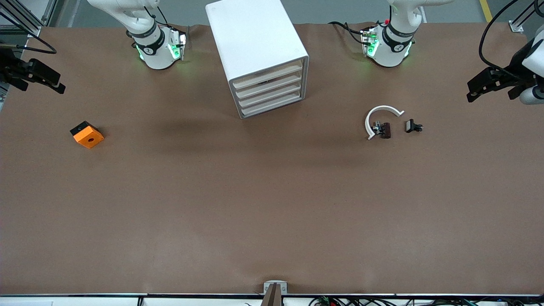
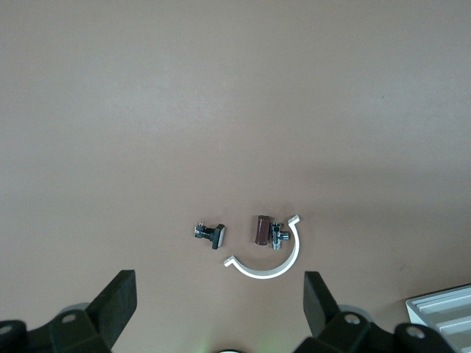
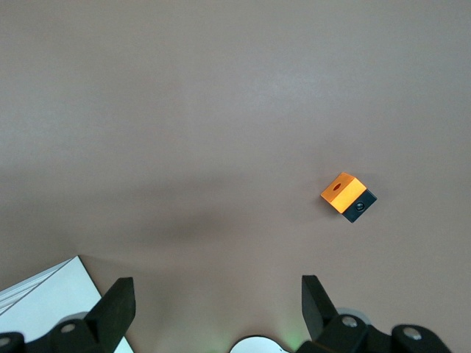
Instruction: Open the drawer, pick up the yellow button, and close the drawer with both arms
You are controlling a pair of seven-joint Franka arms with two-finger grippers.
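Observation:
A white cabinet (image 1: pixel 255 46) with several drawers (image 1: pixel 268 91), all shut, stands at the table's middle between the arms' bases. Its corner shows in the left wrist view (image 2: pixel 444 314) and in the right wrist view (image 3: pixel 40 301). The button is hidden. My left gripper (image 1: pixel 470 90) is open and empty, up in the air over the left arm's end of the table; in its own view (image 2: pixel 219 296) the jaws stand wide apart. My right gripper (image 1: pixel 59 84) is open and empty over the right arm's end, and its jaws are also wide in its own view (image 3: pixel 217 298).
An orange square block with a hole (image 1: pixel 87 135) lies toward the right arm's end, also in the right wrist view (image 3: pixel 344 194). A white C-shaped ring (image 1: pixel 379 115), a dark brown part (image 1: pixel 385 130) and a small black part (image 1: pixel 412 126) lie toward the left arm's end.

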